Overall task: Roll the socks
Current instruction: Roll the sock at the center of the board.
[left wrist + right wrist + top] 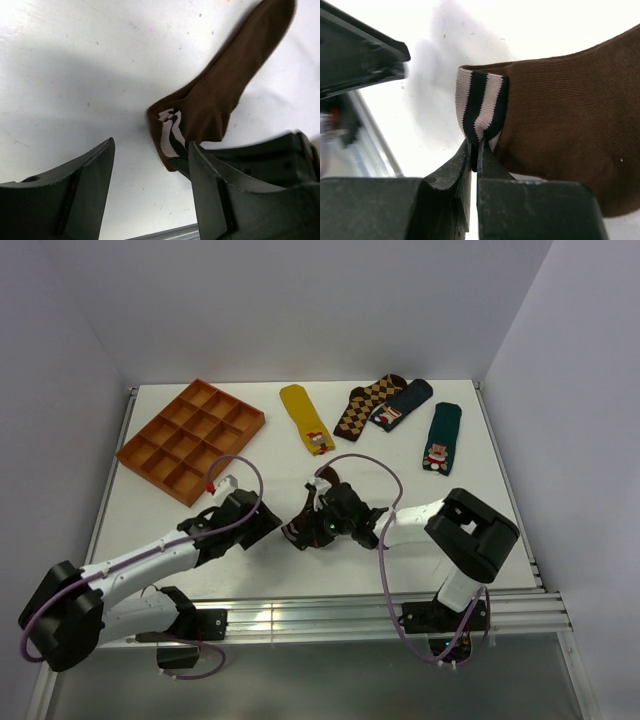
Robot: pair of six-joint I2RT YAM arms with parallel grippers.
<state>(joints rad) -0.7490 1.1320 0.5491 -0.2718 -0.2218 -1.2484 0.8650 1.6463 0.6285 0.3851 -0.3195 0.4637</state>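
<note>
- White tabletop between pale walls fills the overhead view; both arms meet near its front edge, and their dark housings hide most of the brown sock.
- From above, the left gripper and right gripper are too crowded together to make out how their jaws stand.
- At the far left lies an orange moulded tray divided into a grid of square compartments.
- Along the back lie a mustard sock, a diamond-patterned sock, a navy sock and a green sock, all flat.
- In the left wrist view, the left gripper's matte black fingers stand spread, holding nothing; the sock's cream-striped cuff sits just beyond the gap, and its smooth knit leg runs off the top edge.
- In the right wrist view, the right gripper's jaws are pressed together, pinching the folded ribbed cuff; the sock's far end is cut off at the right edge.
</note>
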